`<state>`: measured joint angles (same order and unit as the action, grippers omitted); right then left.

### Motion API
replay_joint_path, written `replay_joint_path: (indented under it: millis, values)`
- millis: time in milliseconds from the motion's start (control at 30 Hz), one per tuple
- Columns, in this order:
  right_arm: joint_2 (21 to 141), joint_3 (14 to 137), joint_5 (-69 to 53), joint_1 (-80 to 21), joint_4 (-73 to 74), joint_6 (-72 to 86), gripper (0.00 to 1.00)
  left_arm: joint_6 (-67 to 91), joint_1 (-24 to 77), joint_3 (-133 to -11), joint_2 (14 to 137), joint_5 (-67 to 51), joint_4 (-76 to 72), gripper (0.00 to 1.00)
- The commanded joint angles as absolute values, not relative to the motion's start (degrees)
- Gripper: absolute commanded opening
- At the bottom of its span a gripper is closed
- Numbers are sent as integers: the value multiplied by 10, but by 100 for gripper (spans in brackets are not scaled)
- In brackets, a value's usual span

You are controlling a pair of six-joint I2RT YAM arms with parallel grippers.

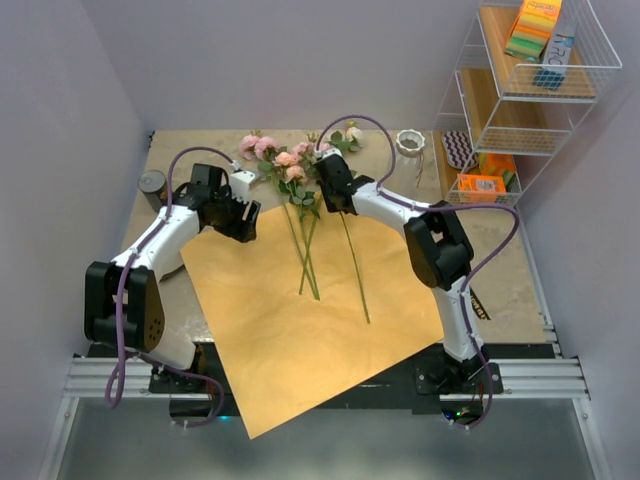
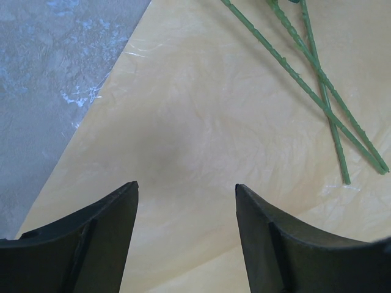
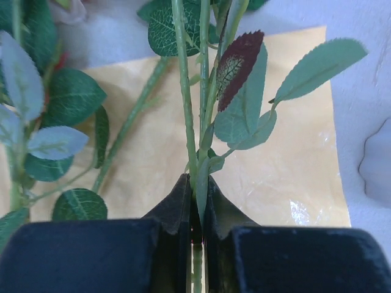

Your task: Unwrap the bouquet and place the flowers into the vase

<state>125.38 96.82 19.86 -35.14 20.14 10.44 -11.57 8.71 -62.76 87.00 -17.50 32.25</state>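
The bouquet is unwrapped: its orange paper (image 1: pixel 300 330) lies flat on the table. The flowers (image 1: pixel 290 165), pink and cream roses with green leaves, lie across the paper's far edge, their long stems (image 1: pixel 305 255) pointing toward me. My right gripper (image 1: pixel 336 188) is low over the blooms; in the right wrist view it (image 3: pixel 197 183) is shut on a green stem (image 3: pixel 183 91) and a leaf. My left gripper (image 1: pixel 240 220) hovers over the paper's far left corner, and in the left wrist view it (image 2: pixel 186 186) is open over bare paper (image 2: pixel 201 122). The white vase (image 1: pixel 409 141) stands at the back right.
A small dark can (image 1: pixel 152 184) stands at the table's left edge beside the left arm. A white wire shelf (image 1: pixel 520 90) holding boxes rises at the right. Three loose stems (image 2: pixel 317 91) cross the upper right of the left wrist view; grey table (image 2: pixel 55 61) shows at its left.
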Motion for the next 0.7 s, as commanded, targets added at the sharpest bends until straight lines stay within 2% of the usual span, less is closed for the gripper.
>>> replay_joint_path:
  millis: [0, 167, 267, 433, 567, 667]
  values:
    - [1209, 1039, 193, -352, 192, 77, 0, -126, 79, -632, 847, -188, 318, 69]
    - [1158, 1164, 228, -350, 182, 48, 0, -126, 75, -638, 851, -192, 321, 69]
    - [1104, 1193, 280, -350, 100, 4, 0, -126, 72, -640, 853, -197, 322, 69]
    - [1035, 1165, 319, -350, -192, -147, 0, -127, 64, -649, 860, -211, 330, 69]
    - [1057, 1237, 343, -348, -281, -273, 0, -131, 58, -662, 866, -217, 335, 69]
    - [1056, 1238, 351, -341, -399, -341, 0, -133, 55, -664, 874, -221, 337, 69]
